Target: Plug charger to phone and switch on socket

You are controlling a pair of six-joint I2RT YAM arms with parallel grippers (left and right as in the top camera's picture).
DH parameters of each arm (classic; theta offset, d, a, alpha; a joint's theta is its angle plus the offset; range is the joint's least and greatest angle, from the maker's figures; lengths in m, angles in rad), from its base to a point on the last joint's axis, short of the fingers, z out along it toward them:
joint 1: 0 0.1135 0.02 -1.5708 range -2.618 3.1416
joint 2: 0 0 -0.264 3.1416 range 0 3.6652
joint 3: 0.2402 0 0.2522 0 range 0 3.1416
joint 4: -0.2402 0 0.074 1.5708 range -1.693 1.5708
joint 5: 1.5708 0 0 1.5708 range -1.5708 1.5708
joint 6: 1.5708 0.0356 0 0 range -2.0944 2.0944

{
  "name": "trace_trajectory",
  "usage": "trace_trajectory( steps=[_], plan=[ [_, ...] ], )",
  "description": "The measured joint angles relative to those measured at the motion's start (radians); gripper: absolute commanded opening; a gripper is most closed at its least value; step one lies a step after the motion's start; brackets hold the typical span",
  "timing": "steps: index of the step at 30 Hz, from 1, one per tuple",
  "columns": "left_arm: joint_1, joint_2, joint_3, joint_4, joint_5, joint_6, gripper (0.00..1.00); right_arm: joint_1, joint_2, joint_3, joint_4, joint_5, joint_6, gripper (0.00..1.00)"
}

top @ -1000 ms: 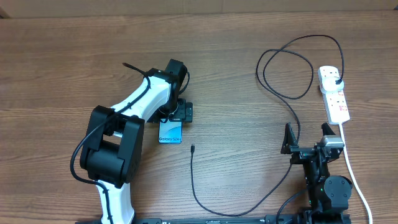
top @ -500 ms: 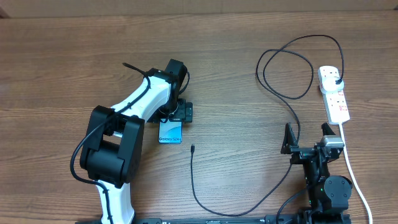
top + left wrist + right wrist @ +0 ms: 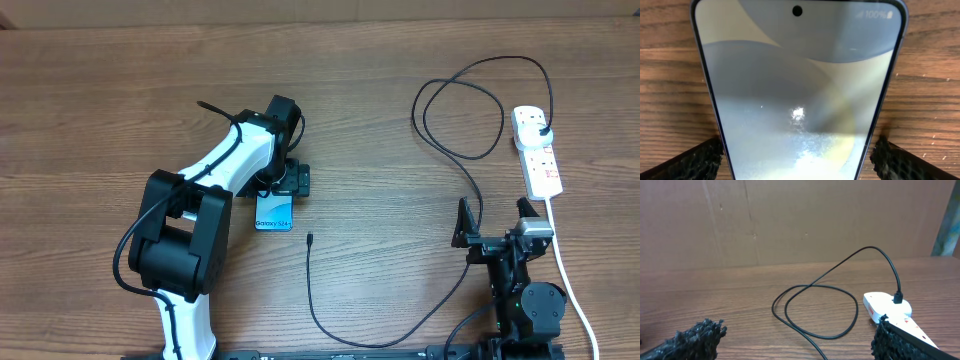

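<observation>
Left claw point(image 3: 797, 159) astride the phone point(image 3: 795, 75)

free: bare table point(image 3: 390, 220) right of charger point(image 3: 308, 262) tip | obstacle: charger loop ahead of right pincer point(image 3: 493, 215), beside socket point(image 3: 537, 150)

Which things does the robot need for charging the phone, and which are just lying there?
Needed: phone, charger cable, socket.
Just there: wooden table, cardboard wall.
</observation>
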Motion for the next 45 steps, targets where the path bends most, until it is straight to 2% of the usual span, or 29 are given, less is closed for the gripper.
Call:
trace_trajectory(
  steps=[10,30,40,45],
  plan=[
    [0.0,0.0,0.0,-0.01,0.005,-0.051,1.0,0.0,0.0,0.0,0.0,0.0,0.0,1.0],
    [0.0,0.0,0.0,-0.01,0.008,-0.062,0.96,0.0,0.0,0.0,0.0,0.0,0.0,1.0],
    [0.0,0.0,0.0,-0.009,0.008,-0.066,0.91,0.0,0.0,0.0,0.0,0.0,0.0,1.0],
    [0.0,0.0,0.0,-0.009,0.008,-0.069,0.83,0.0,0.0,0.0,0.0,0.0,0.0,1.0]
  ],
)
